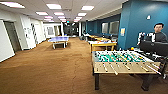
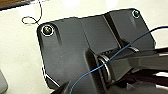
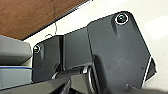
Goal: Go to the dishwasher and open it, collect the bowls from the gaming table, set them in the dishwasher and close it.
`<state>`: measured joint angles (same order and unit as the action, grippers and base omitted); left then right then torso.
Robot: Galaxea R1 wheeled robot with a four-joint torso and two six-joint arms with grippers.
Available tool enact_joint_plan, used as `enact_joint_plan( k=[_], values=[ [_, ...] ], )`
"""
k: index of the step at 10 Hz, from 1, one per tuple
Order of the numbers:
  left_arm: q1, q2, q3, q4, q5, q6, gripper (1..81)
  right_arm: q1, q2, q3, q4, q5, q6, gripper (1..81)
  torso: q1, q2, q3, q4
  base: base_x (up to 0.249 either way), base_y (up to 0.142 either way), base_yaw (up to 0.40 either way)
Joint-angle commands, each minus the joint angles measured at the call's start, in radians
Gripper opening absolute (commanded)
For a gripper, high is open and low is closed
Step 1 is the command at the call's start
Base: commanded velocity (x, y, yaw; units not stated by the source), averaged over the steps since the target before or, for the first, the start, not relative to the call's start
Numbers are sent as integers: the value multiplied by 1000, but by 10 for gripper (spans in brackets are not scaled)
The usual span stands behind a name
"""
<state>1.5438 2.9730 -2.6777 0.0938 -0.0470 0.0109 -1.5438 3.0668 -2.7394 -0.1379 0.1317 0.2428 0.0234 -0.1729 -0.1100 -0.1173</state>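
So, biggest thing first: the wide brown carpeted floor (image 1: 50,72) runs down a long rec room, and the robot looks to be just rolling through it. The long yellow-sided gaming table with the glossy white top (image 1: 102,43) sits ahead and to the right, beyond the green-field foosball table with metal rods (image 1: 120,61) (that one's much closer, don't mix them up). Its long axis looks to run across the view, near the teal blue wall (image 1: 140,22). Since it's off to the right, I'd guess the right arm ends up nearer. I can't make out any bowls on that desk from here. The dishwasher isn't anywhere I can spot. A person with a control rig (image 1: 157,33) stands behind the foosball table. Both wrist cameras look onto pale surface past dark robot hardware, so the arms seem tucked in close; I can't tell whether either set of fingers is released or clenched.
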Motion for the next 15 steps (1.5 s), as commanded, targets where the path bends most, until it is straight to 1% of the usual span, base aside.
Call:
enact_joint_plan(
  k=[1,9,15],
  values=[
    [-69,-8,-2,-5,44,0,811,73,9,11,-11,-35,-3,811,0,0,0,0,112,0,0],
    [-69,-9,-2,-5,44,0,811,66,9,12,-9,-35,-2,811,0,1,0,0,135,0,0],
    [-67,-6,-2,-5,44,0,811,66,11,8,-8,-35,-3,811,0,1,0,0,159,0,0]
  ],
)
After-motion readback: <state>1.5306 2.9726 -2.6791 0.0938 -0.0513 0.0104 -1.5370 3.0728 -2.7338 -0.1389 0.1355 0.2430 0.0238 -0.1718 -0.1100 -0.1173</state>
